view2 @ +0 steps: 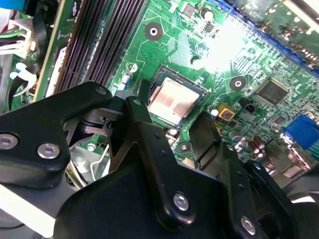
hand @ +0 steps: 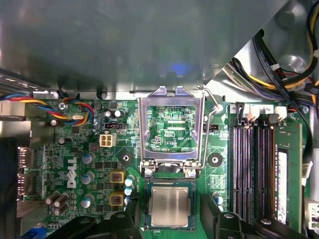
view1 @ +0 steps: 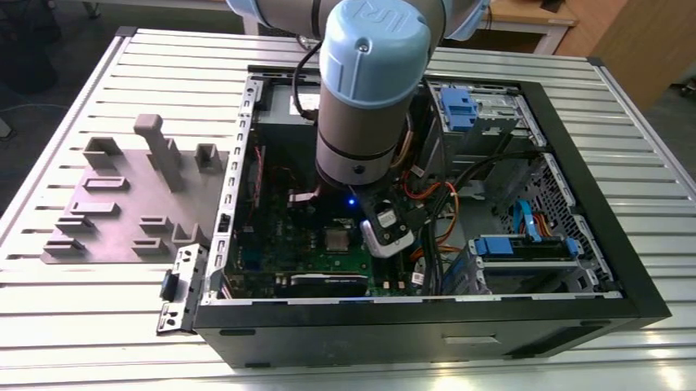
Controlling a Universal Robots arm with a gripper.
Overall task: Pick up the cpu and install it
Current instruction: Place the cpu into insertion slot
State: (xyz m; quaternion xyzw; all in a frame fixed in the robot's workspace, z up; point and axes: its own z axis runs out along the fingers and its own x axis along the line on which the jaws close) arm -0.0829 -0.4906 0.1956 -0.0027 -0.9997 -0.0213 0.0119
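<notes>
a: looking for the cpu (hand: pixel 169 206).
b: lies flat in its socket on the green motherboard (hand: pixel 75 149), dull silver top up.
a: and the gripper (hand: pixel 170 203)?
b: hangs right over that socket, jaws spread wide, holding nothing. black fingers (hand: pixel 130 219) flank the chip, one on each side, clear of its edges in both wrist views.
a: shiny socket frame (hand: pixel 172 124)?
b: flipped open on its hinge, just beside the cpu, with green board visible through its window.
a: anything else close by?
b: dark memory slots (hand: pixel 249 164) near the socket, on the side away from the coloured fan wires (hand: pixel 30 102).
a: and from the exterior view?
b: shows the arm (view1: pixel 364 98) reaching down into an open black computer case (view1: pixel 435 334) lying on a slatted metal desk (view1: pixel 87 342), with a grey slotted tray (view1: pixel 120 220) beside the case at the exterior view's left.
</notes>
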